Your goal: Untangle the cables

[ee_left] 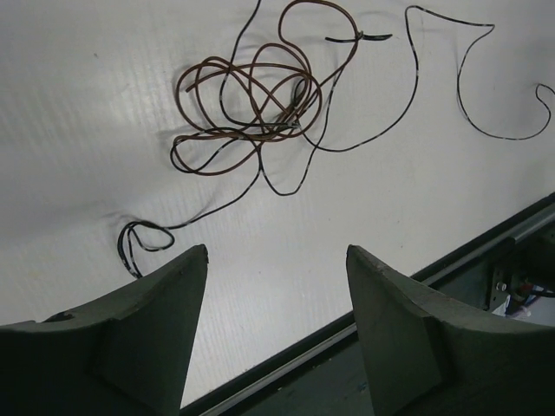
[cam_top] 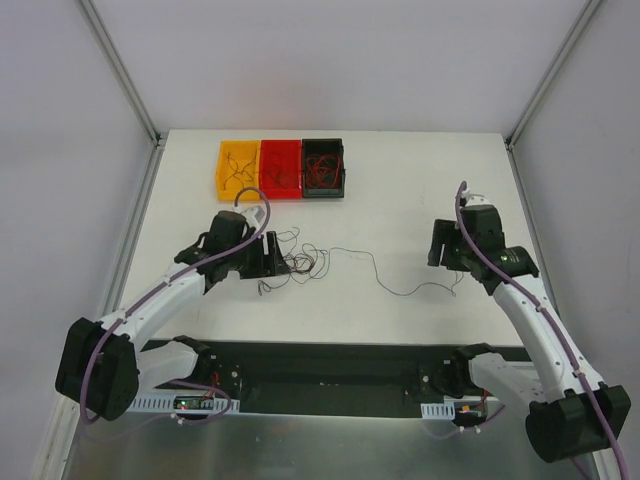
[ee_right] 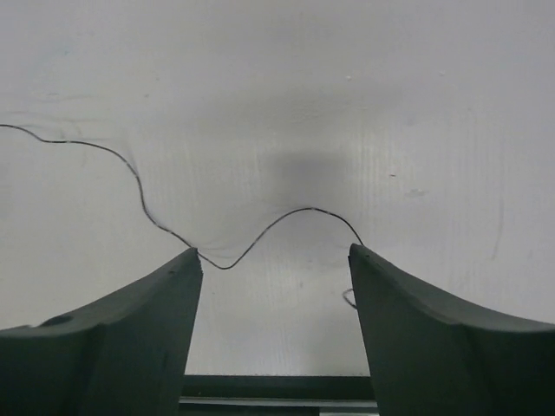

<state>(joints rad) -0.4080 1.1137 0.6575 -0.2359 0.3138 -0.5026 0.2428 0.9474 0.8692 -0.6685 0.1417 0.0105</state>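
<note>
From above, the cables point(cam_top: 292, 262) lie knotted on the table point(cam_top: 400, 180), just right of the left gripper point(cam_top: 270, 258). One black wire point(cam_top: 385, 287) trails rightward from the knot to the right gripper point(cam_top: 441, 256). Three bins point(cam_top: 281, 168) stand in a row at the far edge.

Left wrist: the fingers point(ee_left: 165, 303) are spread and empty. Beyond them lies one coiled brown wire point(ee_left: 227, 80), with black strands leaving rightward.

Right wrist: the fingers point(ee_right: 156, 303) are spread, and the single black wire runs left to right across the gap at their tips.
</note>
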